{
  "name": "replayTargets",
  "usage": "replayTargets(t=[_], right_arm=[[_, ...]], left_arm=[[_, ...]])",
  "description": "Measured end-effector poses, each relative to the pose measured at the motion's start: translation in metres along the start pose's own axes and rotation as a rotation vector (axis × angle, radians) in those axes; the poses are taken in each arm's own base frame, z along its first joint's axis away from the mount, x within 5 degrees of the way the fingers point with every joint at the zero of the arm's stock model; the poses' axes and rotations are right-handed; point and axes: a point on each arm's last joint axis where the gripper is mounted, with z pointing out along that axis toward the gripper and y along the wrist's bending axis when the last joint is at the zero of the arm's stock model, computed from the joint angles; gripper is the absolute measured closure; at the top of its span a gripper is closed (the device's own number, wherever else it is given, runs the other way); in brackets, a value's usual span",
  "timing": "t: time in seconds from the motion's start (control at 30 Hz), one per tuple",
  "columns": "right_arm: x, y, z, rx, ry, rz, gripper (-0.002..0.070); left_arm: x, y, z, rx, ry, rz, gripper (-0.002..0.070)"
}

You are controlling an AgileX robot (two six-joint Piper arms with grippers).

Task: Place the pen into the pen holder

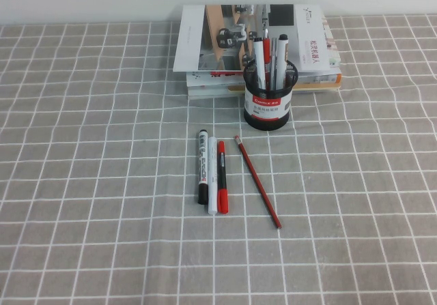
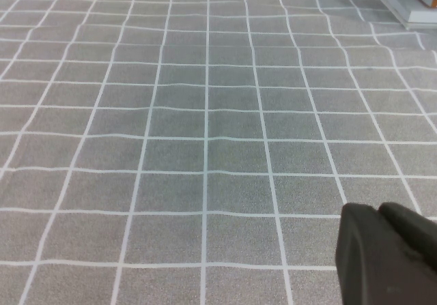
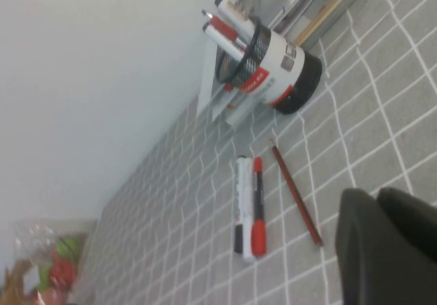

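Note:
The pen is a thin red stick with a pale eraser tip. It lies flat on the checked cloth, in front of the pen holder, eraser end toward the holder. The holder is a black mesh cup with a white and red label, and it holds several pens. Both also show in the right wrist view: the pen and the holder. My right gripper is shut and empty, apart from the pen, near its end away from the holder. My left gripper is shut and empty over bare cloth. Neither gripper shows in the high view.
A black marker, a white marker and a red-capped marker lie side by side left of the pen. A stack of books lies behind the holder. A bag of colourful items sits far off at the cloth's edge.

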Motion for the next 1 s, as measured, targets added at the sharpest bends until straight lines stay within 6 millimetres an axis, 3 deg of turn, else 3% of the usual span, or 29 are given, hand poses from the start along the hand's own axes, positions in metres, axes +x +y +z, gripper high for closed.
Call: replayTargets(t=[0.3, 0.43, 0.57, 0.83, 1.0], right_arm=[[0.006, 0.002, -0.001, -0.010, 0.080, -0.135, 0.0689], [-0.005, 0.029, -0.004, -0.002, 0.146, -0.221, 0.0688], [-0.027, 0.061, 0.003, 0.138, 0.307, -0.351, 0.0689], [-0.085, 0.102, 0.051, 0.449, 0.673, -0.543, 0.0689], [-0.112, 0.103, 0.104, 0.620, 0.860, -0.612, 0.0688]], left_arm=[[0.000, 0.000, 0.000, 0.000, 0.000, 0.000, 0.0678], [0.000, 0.000, 0.000, 0.000, 0.000, 0.000, 0.0678], [0.000, 0.000, 0.000, 0.000, 0.000, 0.000, 0.0678], [0.000, 0.000, 0.000, 0.000, 0.000, 0.000, 0.0678], [0.000, 0.000, 0.000, 0.000, 0.000, 0.000, 0.0678]])
